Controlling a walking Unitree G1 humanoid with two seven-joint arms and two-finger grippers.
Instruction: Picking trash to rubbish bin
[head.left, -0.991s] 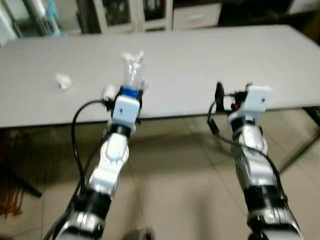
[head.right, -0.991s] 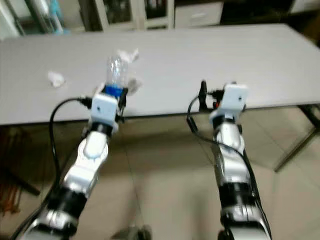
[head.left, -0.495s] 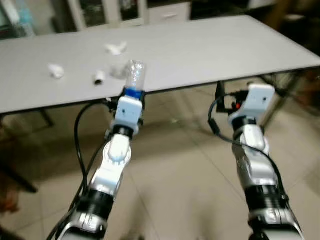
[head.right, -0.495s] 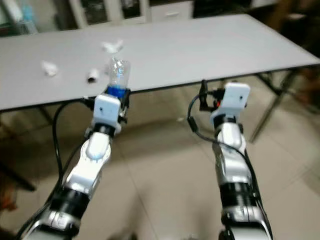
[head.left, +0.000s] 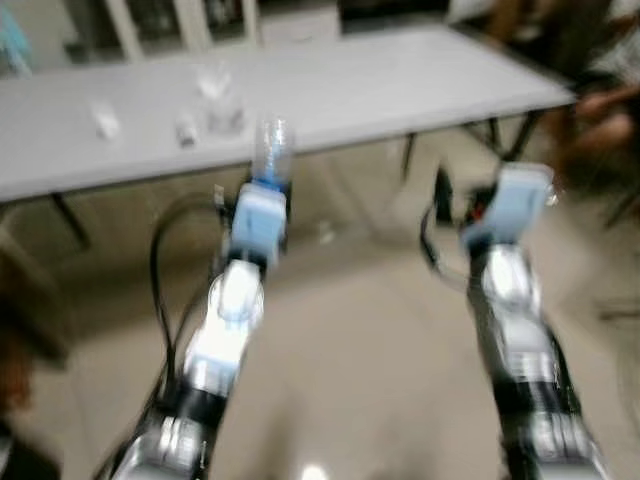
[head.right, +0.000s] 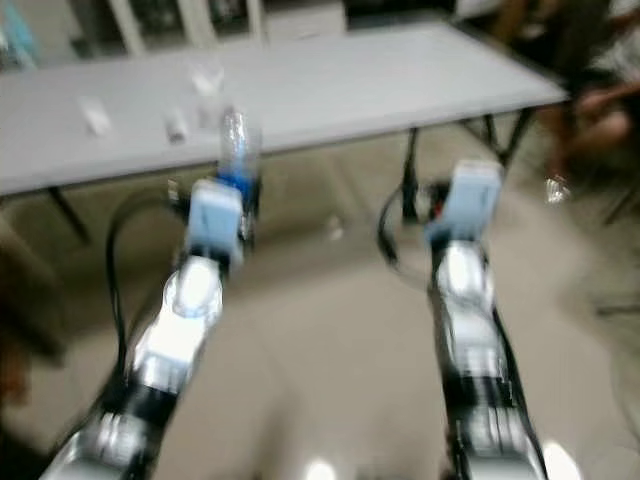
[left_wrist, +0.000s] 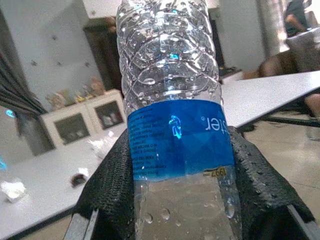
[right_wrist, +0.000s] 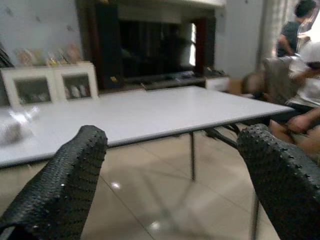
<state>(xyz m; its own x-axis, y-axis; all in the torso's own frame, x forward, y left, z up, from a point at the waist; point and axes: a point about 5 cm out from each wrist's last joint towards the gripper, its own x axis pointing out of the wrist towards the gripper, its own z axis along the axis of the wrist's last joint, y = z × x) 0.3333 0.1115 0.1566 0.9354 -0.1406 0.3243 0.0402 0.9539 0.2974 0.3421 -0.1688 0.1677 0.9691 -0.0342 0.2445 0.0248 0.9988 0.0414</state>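
Left gripper (left_wrist: 175, 200) had its jaws closed around the lower body of a clear ribbed plastic water bottle with a blue label (left_wrist: 172, 100), the two black textured pads pressed against either side of it at and below the label; in the head views the bottle (head.left: 271, 150) stood upright above the wrist, carried in the air in front of the table's near edge, apart from it. Droplets clung to the bottle wall. Judged light and thin-walled: it would likely dent under a hard squeeze and could slip where wet, so the labelled band, straighter and less slick than the ribbed part, looked the sounder place to hold. Right gripper (right_wrist: 170, 175) was held up at similar height, jaws wide apart with nothing between them. The long pale grey table (head.left: 400, 80) on dark metal legs carried small white crumpled scraps (head.left: 104, 123) and a small pale cylindrical piece (head.left: 186, 130) toward its left end, too blurred to identify. Floor was glossy beige tile (right_wrist: 150, 200). Behind the table stood white cabinets (right_wrist: 40, 85) and a dark unit. People sat at the right (right_wrist: 305, 85). No rubbish bin was made out.
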